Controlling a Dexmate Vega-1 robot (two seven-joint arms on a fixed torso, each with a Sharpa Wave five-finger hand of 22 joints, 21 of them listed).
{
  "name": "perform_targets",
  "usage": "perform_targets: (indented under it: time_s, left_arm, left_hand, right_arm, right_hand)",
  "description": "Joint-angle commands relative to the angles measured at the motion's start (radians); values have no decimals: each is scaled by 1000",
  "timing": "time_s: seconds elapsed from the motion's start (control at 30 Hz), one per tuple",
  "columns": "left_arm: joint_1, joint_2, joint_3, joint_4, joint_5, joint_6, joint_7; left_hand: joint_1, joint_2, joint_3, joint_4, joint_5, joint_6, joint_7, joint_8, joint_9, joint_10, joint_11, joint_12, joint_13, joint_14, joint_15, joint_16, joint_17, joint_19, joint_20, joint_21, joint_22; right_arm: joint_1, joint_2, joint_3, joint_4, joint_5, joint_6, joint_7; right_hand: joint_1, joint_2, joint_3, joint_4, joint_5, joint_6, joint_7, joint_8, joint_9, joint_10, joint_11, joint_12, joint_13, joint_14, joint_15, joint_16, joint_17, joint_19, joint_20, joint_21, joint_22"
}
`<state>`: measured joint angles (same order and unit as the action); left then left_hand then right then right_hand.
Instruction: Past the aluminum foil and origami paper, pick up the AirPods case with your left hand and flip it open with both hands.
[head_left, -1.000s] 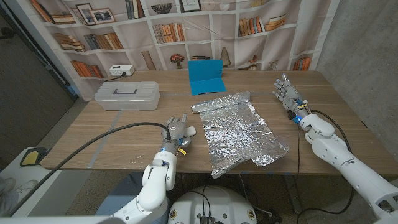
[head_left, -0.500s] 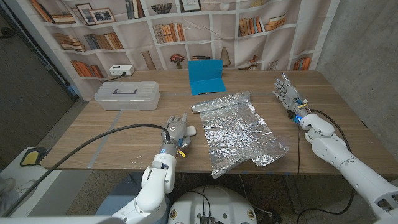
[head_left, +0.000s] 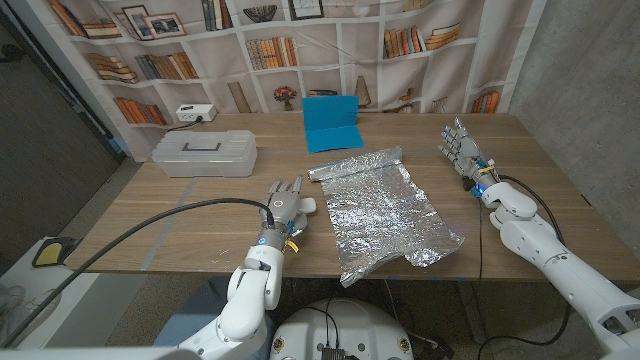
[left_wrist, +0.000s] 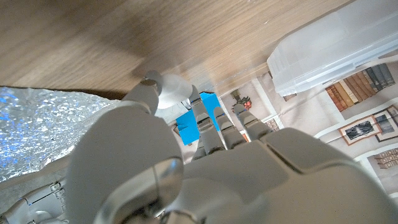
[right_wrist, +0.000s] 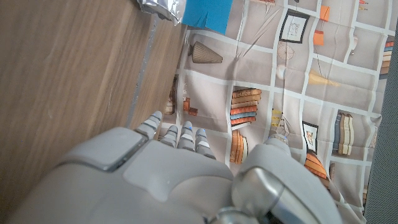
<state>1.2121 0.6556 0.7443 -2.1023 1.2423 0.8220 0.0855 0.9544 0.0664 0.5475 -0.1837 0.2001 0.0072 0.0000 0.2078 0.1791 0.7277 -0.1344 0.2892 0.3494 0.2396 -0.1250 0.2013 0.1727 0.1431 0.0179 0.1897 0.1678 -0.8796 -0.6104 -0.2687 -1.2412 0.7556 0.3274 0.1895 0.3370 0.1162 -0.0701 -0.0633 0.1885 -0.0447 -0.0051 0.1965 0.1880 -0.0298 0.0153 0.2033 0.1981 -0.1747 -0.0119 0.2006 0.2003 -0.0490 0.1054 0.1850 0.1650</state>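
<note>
AirPods case (head_left: 307, 206) touching left hand (head_left: 284, 203) (fingertips).

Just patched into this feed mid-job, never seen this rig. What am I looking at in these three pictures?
A two-armed robot with fingered hands stands at a wooden table. The wide picture looks down from its head; the other two come from wrist cameras looking along the back of each hand, so they appear turned. On the table are crumpled aluminum foil, blue origami paper and a clear plastic box. The left hand is at the small white AirPods case; whether it grips it is unclear. The right hand is open and holds nothing.
</note>
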Motion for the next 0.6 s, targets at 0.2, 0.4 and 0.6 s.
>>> perform_targets:
  time_s: [0.2,0.4,0.6]
  left_arm:
    - [-35,18,-14,-9,5,-35,31]
    - [-48,15,-40,-14,-22,-53,61]
    - [-75,9,-46,-1,-39,-75,85]
  left_hand:
    - [28,1,-5,4,5,12,-9,1,3,82,-76,2,7,13,-3,-1,0,9,-4,1,1]
    - [34,0,-6,4,6,13,-8,0,4,79,-72,-1,8,14,-4,-2,0,10,-3,1,1]
    - [40,-1,-9,5,6,14,-9,-1,4,80,-75,-2,10,15,-4,-3,0,12,-3,1,1]
  right_arm:
    - [-6,-2,11,-10,4,9,-8]
    - [-16,-9,17,-19,5,12,-10]
    - [-23,-16,18,-27,2,10,-15]
  right_hand:
    - [-8,3,6,-2,0,5,2,5,5,28,-6,12,2,-28,-10,7,2,1,7,4,5]
    - [-11,3,9,-2,0,19,7,10,5,89,1,33,7,-24,-12,9,2,2,7,4,5]
    - [-11,2,10,-3,0,23,10,11,6,116,5,42,10,-23,-13,10,1,2,6,4,5]
